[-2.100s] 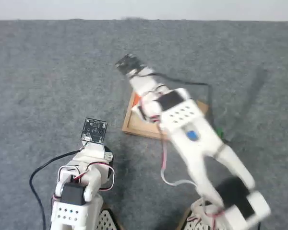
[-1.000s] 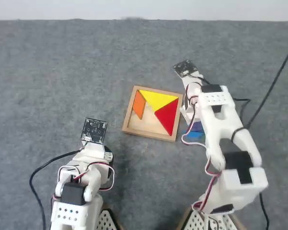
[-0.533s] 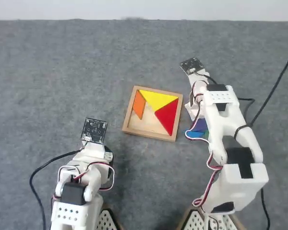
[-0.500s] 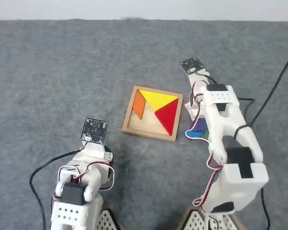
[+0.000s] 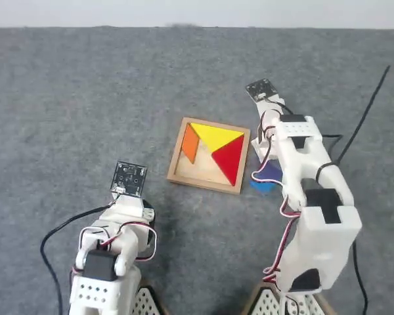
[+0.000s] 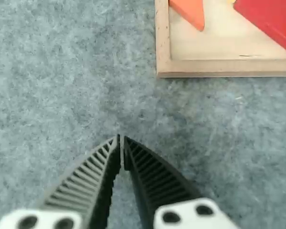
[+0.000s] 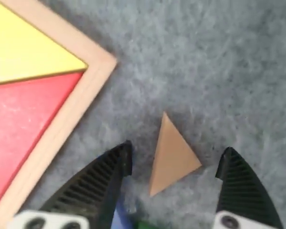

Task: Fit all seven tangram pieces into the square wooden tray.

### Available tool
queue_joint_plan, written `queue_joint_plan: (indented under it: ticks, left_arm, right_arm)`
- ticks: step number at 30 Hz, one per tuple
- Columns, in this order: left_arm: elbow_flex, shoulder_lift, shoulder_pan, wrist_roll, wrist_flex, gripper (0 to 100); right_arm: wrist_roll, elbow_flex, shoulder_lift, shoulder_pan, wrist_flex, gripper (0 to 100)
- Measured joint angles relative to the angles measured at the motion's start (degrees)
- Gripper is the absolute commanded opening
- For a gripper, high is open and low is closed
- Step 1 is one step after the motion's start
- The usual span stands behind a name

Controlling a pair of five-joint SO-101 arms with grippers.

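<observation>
Beside tray (image 7: pixel 93 76) corner — right fingers (image 7: pixel 105 181) spread wide, straddling tan triangle (image 7: pixel 171 157); left fingers (image 6: pixel 115 152) closed, empty.

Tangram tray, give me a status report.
Right hand open, astride tan triangle beside tray. Left hand shut, short of tray. Orange, yellow, red pieces seated.

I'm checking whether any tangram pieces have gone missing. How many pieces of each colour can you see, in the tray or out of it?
Orange piece: 1
Yellow piece: 1
Red piece: 1
Blue pieces: 2
Tan piece: 1
Green piece: 1, just a sliver
Total: 7
</observation>
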Motion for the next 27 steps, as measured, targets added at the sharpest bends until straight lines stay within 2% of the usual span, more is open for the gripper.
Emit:
queue_joint_plan:
  ticks: [7,13,23,27]
  left_arm:
    - [0.0,0.0,0.0,0.0,0.0,1]
    - [0.0,0.0,0.0,0.0,0.0,1]
    - [0.0,0.0,0.0,0.0,0.0,1]
    - [0.0,0.0,0.0,0.0,0.0,1]
  right_arm:
    - [-0.44,0.0,0.0,0.0,0.0,21.0]
    - [-0.7,-0.09,0.0,0.18,-0.09,11.3]
    - [-3.52,-0.53,-0.09,0.18,-0.26,10.8]
    - [-4.31,1.14,-4.66,0.0,1.76,11.2]
